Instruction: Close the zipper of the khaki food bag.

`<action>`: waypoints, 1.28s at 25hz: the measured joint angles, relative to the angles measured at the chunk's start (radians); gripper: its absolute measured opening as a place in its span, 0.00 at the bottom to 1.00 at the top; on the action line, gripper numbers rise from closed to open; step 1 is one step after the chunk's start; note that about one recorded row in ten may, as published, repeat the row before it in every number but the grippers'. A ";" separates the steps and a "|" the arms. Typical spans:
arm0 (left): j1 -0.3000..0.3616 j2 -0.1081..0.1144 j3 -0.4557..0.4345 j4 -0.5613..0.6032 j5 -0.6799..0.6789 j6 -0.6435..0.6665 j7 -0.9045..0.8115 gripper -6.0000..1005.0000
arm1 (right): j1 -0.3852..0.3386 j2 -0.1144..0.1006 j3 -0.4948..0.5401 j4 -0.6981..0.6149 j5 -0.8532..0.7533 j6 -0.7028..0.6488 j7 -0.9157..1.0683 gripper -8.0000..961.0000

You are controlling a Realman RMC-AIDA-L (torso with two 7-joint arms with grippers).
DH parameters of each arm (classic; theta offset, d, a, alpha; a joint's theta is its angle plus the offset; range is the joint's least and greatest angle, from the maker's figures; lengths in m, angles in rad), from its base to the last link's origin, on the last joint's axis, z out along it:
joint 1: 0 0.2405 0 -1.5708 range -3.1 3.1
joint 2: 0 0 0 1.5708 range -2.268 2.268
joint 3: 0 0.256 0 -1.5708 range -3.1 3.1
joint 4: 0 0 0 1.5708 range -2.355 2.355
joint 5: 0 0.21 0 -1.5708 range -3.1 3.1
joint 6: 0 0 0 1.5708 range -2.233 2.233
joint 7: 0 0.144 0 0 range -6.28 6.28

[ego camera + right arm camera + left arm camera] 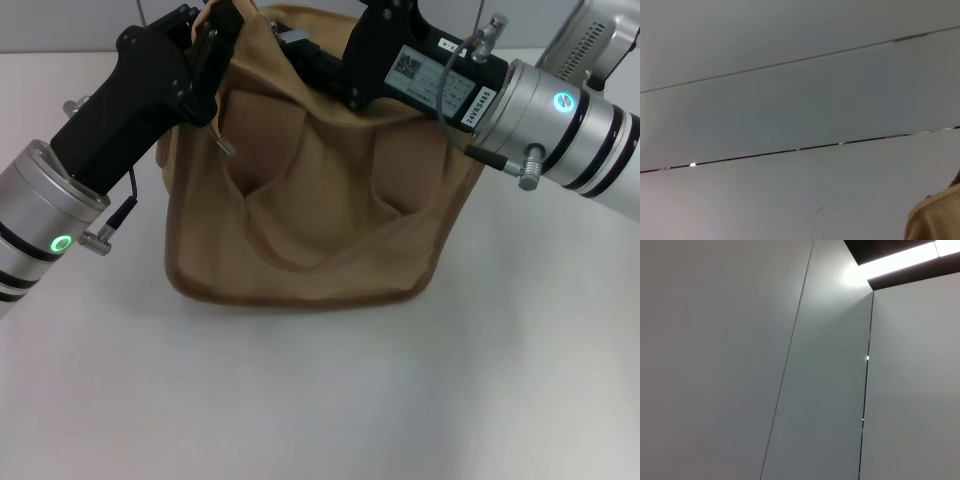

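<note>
Jaws of right gripper unreadable; left [215,45] gripper nearly shut, likely gripping khaki food bag [310,200] top edge.

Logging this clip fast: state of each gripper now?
Left gripper: at the bag's top left corner, nearly shut, likely gripping it.
Right gripper: at the bag's top, cannot tell.

A white table [300,400] fills the foreground; pale wall panels [740,365] rise toward a bright ceiling light strip [900,252].

Left gripper [205,45] fingertips: hidden behind its black body.
Boxy tan canvas bag [310,200] top: covered beneath right gripper [330,55].
</note>
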 joint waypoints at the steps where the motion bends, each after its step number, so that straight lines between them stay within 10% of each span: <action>1: 0.001 0.000 -0.001 0.000 0.000 0.000 0.000 0.04 | 0.000 0.000 0.000 0.001 0.000 0.000 0.000 0.70; 12: 0.007 0.000 -0.005 -0.001 -0.004 -0.004 -0.001 0.04 | -0.015 0.000 -0.001 0.010 0.000 -0.037 0.000 0.69; 32: 0.007 0.000 -0.005 -0.009 -0.007 -0.016 -0.001 0.04 | -0.020 0.000 -0.004 -0.038 -0.060 -0.038 -0.039 0.20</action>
